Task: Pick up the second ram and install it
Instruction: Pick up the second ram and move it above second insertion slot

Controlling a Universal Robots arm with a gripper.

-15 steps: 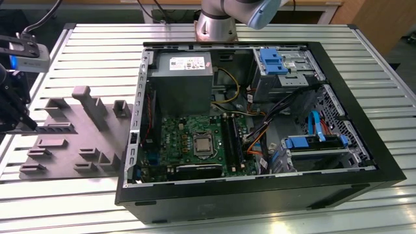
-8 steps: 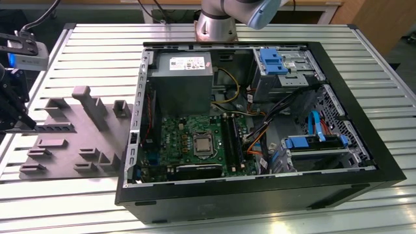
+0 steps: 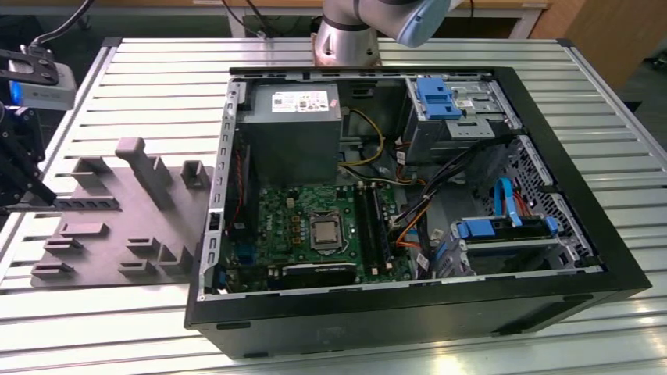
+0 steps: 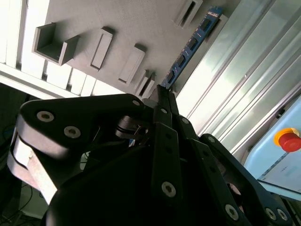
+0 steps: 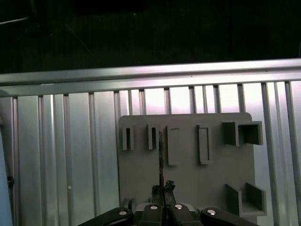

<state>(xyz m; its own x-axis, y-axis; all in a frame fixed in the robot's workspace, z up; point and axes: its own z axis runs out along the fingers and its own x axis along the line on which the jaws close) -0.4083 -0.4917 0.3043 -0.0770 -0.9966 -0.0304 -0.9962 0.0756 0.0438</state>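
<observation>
My gripper [image 3: 40,200] is at the exterior view's left edge, over the grey holder plate [image 3: 115,234]. It is shut on one end of the second ram [image 3: 81,205], a thin dark stick with a row of small chips that points toward the computer case. In the second wrist view the ram [image 4: 190,44] juts out from between the closed fingers [image 4: 165,101], above the plate's slots. The first wrist view shows the ram [image 5: 161,155] edge-on as a thin dark line rising from the gripper [image 5: 162,189]. The motherboard's long memory slots [image 3: 371,223] lie inside the open case.
The open black computer case [image 3: 583,234] takes up the middle and the exterior view's right, with the green motherboard [image 3: 297,223], power supply [image 3: 289,125] and cables. Grey posts [image 3: 140,168] stand up from the holder plate. A red button [image 4: 288,140] is beside the ribbed metal table [image 3: 136,86].
</observation>
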